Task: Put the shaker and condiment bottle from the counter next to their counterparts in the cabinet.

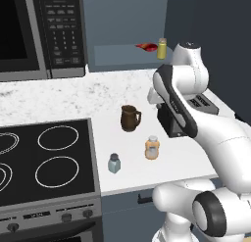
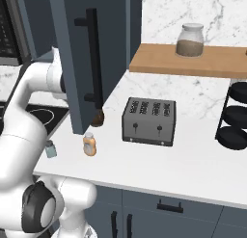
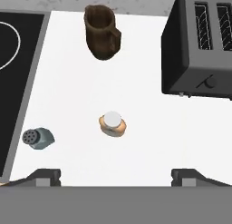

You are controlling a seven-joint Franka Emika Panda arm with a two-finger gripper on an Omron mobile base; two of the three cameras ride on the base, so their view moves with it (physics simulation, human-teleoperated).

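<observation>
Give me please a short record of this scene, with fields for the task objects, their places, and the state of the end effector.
shaker: upright on the counter, near the stove
condiment bottle: upright on the counter, right of the shaker, apart from it
mug: behind both
toaster: on the counter, right of the bottle
cabinet: yellow-green jar and flat red item on its ledge
end effector: open, above the bottle, holding nothing

Counter (image 1: 73, 96) with shaker (image 1: 114, 163), bottle (image 1: 152, 148), mug (image 1: 130, 118), toaster (image 2: 148, 121).
</observation>
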